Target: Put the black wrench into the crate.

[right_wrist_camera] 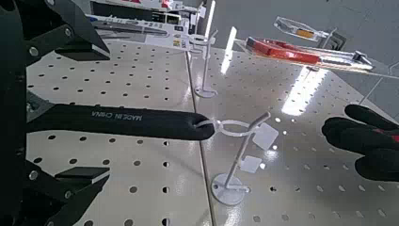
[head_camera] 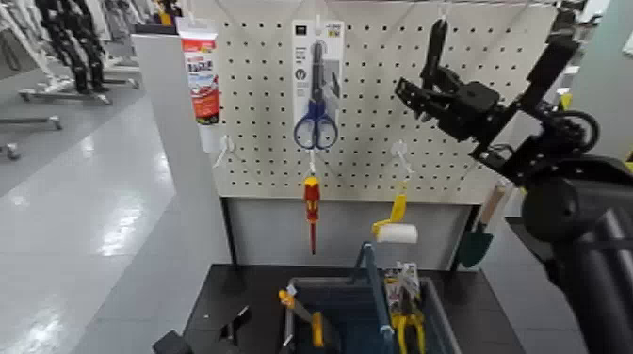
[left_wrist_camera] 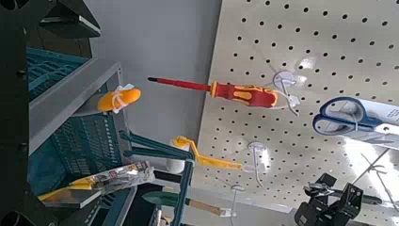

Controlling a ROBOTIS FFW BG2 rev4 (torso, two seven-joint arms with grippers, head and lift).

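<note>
The black wrench [head_camera: 436, 47] hangs on a white hook at the pegboard's upper right. In the right wrist view its black handle [right_wrist_camera: 122, 122] lies between my right gripper's two fingers, which stand apart on either side of it without touching. My right gripper [head_camera: 422, 91] is open, reaching up at the wrench's lower end; it also shows in the right wrist view [right_wrist_camera: 99, 113]. The blue-grey crate [head_camera: 435, 299] with its upright blue handle stands on the dark table below, well under the wrench. My left gripper [head_camera: 226, 329] waits low, left of the crate.
On the white pegboard [head_camera: 377, 141] hang blue scissors [head_camera: 316, 89], a red-and-yellow screwdriver [head_camera: 312, 202], a glue tube [head_camera: 200, 71] and a paint roller [head_camera: 396, 226]. Yellow-handled pliers [head_camera: 405, 320] and an orange-handled tool [head_camera: 301, 315] lie in the crate. A green trowel [head_camera: 478, 240] hangs at the right.
</note>
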